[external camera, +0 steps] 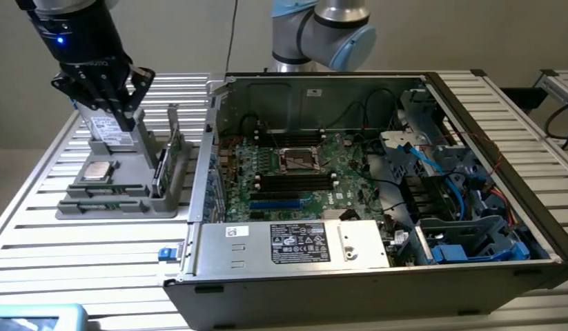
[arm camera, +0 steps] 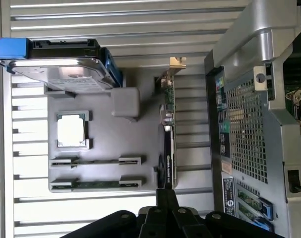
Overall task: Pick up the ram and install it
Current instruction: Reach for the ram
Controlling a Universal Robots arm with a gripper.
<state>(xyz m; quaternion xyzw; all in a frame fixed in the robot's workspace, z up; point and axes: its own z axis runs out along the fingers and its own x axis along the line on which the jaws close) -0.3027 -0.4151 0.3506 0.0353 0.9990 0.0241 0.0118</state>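
Jaws pressed together, nothing seen pinched, above grey holder (arm camera: 125, 144). Ram (arm camera: 95, 184) below, slightly aside, slotted edge-up, likely for pinching.

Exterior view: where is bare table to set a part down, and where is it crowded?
Free: table slats in front of the grey fixture, beside the open computer case. Crowded: the fixture itself and the case's cabled inside.

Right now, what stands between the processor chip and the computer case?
An upright circuit card in the gray holder, seen in both views.
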